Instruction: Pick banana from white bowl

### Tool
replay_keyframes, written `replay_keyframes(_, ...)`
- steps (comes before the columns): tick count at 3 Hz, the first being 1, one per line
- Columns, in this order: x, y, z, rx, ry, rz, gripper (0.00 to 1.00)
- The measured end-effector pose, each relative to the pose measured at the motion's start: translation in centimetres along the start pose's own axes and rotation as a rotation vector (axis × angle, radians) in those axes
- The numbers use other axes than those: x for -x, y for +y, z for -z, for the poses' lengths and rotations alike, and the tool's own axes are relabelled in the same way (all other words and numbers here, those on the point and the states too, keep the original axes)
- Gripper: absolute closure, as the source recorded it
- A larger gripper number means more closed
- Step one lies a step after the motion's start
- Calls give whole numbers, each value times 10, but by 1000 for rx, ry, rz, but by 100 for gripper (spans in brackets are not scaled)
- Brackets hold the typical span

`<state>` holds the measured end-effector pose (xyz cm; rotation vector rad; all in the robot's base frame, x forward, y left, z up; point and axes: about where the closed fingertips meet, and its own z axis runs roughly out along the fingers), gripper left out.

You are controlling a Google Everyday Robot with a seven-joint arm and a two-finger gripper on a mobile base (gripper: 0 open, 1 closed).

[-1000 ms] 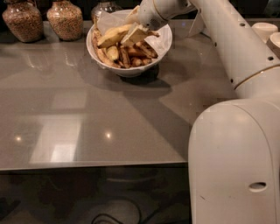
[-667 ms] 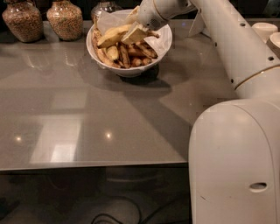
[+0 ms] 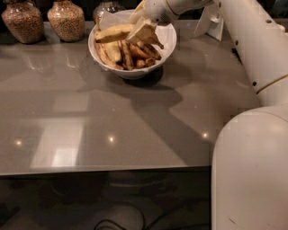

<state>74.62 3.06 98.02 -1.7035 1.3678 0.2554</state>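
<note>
The white bowl stands at the back of the grey table and holds several bananas. The largest yellow banana lies across the top of the pile, with its dark tip pointing right. My gripper reaches in from the upper right, over the middle of the bowl. Its fingers are closed around this banana near its right end. The smaller, browner bananas lie underneath in the bowl.
Two glass jars of grain stand at the back left, and another jar stands behind the bowl. A white stand is at the back right. My arm and body fill the right side.
The gripper and the big banana have risen slightly and the banana has tilted a little above the pile. The bowl has not moved.
</note>
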Motion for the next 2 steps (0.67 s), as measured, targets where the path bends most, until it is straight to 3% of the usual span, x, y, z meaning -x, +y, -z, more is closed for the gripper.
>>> replay_keyframes(1,11,12,33,-15,-8,39,100)
replay_keyframes(2,16,44,74,7,7,63,100)
